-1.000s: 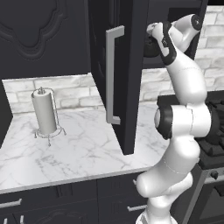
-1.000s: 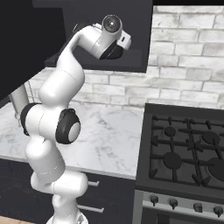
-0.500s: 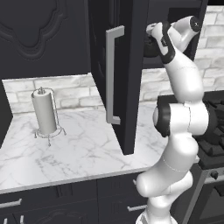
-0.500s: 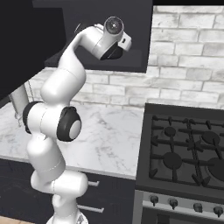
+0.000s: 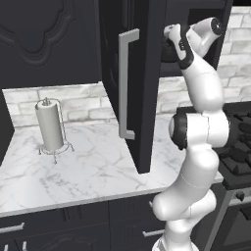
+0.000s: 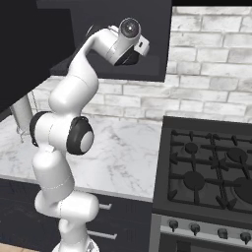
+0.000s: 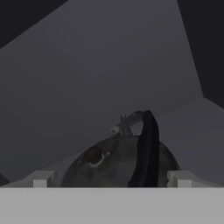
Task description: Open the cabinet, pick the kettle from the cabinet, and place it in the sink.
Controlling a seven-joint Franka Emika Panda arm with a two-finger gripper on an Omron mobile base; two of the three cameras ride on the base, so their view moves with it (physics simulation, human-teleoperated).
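The squat, glossy black kettle with its thin arched black handle (image 7: 120,162) sits on the floor of the tall black upper wall cabinet (image 5: 142,73), whose door with the long silver bar handle (image 5: 126,83) stands swung out over the white marble counter (image 5: 93,162). Through the hand view I see the kettle dead ahead of my two-finger gripper (image 7: 109,179), very close, with its body between the two fingertips (image 7: 42,179). The jaws are spread wide, with nothing in them. The handle's arch runs away from me, roughly along my line of approach, so I judge the fingers would close across it from either side if I come in a little higher. The interior is dim, so I can't tell for sure whether the tips already touch the kettle. From the left base view, my hand is up inside the cabinet mouth, beside the open door. A grey paper-towel roll on a wire stand (image 5: 49,126) stands near the counter's back edge, well clear of the work.
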